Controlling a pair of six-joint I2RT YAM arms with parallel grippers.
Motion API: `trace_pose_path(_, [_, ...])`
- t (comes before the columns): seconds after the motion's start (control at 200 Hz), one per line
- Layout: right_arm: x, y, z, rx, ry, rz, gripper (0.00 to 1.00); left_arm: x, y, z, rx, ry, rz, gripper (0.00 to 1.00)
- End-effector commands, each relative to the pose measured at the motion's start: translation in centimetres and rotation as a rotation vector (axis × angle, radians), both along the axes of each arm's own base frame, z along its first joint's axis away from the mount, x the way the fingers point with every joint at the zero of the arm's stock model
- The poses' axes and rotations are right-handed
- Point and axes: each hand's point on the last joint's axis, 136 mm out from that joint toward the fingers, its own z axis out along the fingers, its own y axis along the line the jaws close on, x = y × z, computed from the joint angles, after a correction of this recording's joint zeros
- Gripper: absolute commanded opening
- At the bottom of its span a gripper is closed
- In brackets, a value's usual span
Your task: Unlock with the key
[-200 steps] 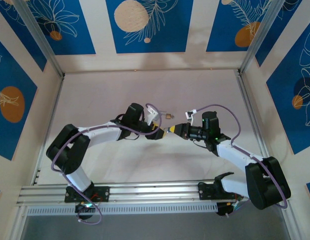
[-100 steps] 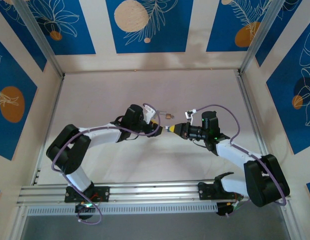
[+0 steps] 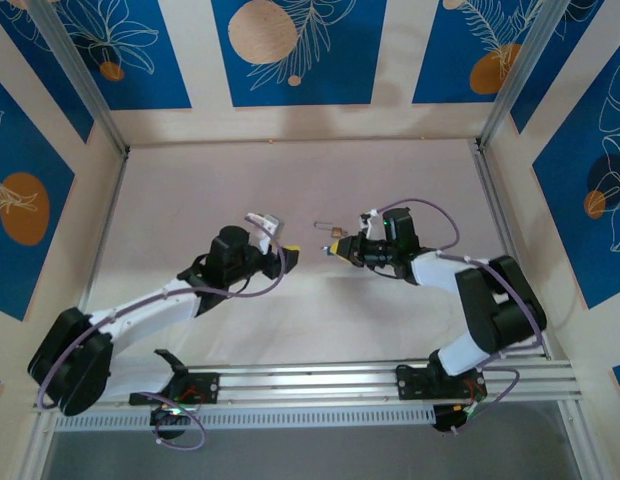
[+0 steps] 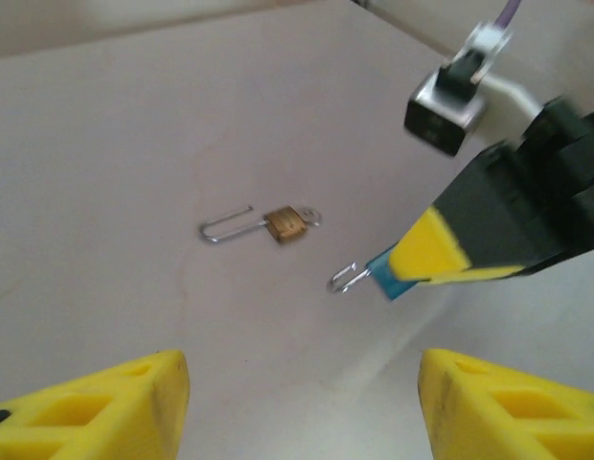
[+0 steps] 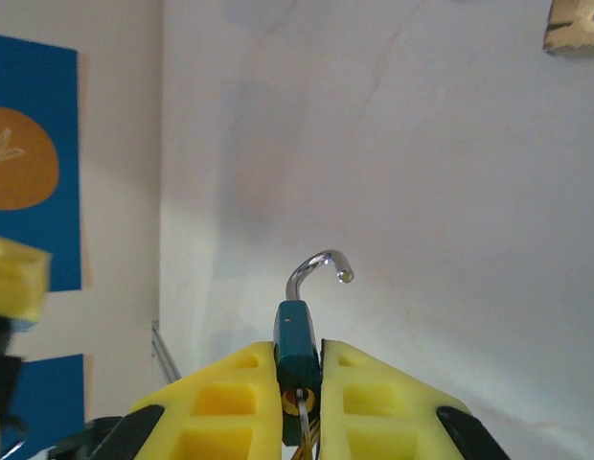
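Note:
A teal padlock (image 5: 297, 347) sits pinched between the yellow pads of my right gripper (image 5: 298, 369), which is shut on its body. Its silver shackle (image 5: 319, 264) stands swung open, hooking up and right. The key (image 5: 299, 406) sticks in the keyhole at the padlock's lower end, between the pads. In the left wrist view the same teal padlock (image 4: 385, 279) pokes out of the right gripper (image 4: 412, 268), shackle pointing left. My left gripper (image 4: 305, 407) is open and holds nothing, a short way left of the padlock; seen from above, the left gripper (image 3: 286, 258) faces the right gripper (image 3: 340, 250).
A small brass padlock (image 4: 285, 223) with a long open shackle lies flat on the pale table (image 3: 190, 200), just beyond the right gripper; from above, the brass padlock (image 3: 335, 232) is mid-table. Patterned walls and metal posts enclose the table on three sides.
My left gripper has let go at the teal padlock, opened wider and drawn back to the left. The right gripper, still holding the padlock, has shifted slightly farther back.

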Motion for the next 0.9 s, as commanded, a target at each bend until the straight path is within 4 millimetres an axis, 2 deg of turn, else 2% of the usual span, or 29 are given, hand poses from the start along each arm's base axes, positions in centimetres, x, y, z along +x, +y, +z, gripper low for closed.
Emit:
trace_pose_path(0.0, [0.5, 1.6, -0.7, -0.028, -0.033, 0.048, 0.03, 0.1, 1.7, -1.0, 0.036, -0.016, 0.068, 0.64])
trace_pose_path(0.105, [0.0, 2.1, -1.9, -0.03, -0.017, 0.073, 0.03, -0.1, 2.2, -1.0, -0.003, -0.016, 0.096, 0.64])
trace_pose_path(0.23, [-0.8, 2.8, -3.5, -0.036, 0.013, 0.12, 0.04, -0.2, 1.7, -0.4, -0.054, -0.018, 0.088, 0.64])
trace_pose_path(0.52, [-2.6, 1.9, -5.3, -0.074, 0.063, 0.135, 0.04, -0.4, 2.1, 0.5, -0.077, -0.05, 0.098, 0.64])
trace_pose_path(0.745, [-3.6, 1.2, -6.8, -0.041, 0.115, 0.118, 0.05, -0.6, 2.5, 1.1, -0.052, -0.062, 0.1, 0.64])
trace_pose_path(0.83, [-3.5, 1.0, -6.5, -0.033, 0.113, 0.114, 0.08, -0.6, 2.8, 1.3, -0.053, -0.069, 0.112, 0.65])
trace_pose_path(0.895, [-3.3, 0.9, -6.3, -0.033, 0.109, 0.108, 0.17, -0.6, 3.1, 1.7, -0.052, -0.077, 0.123, 0.67])
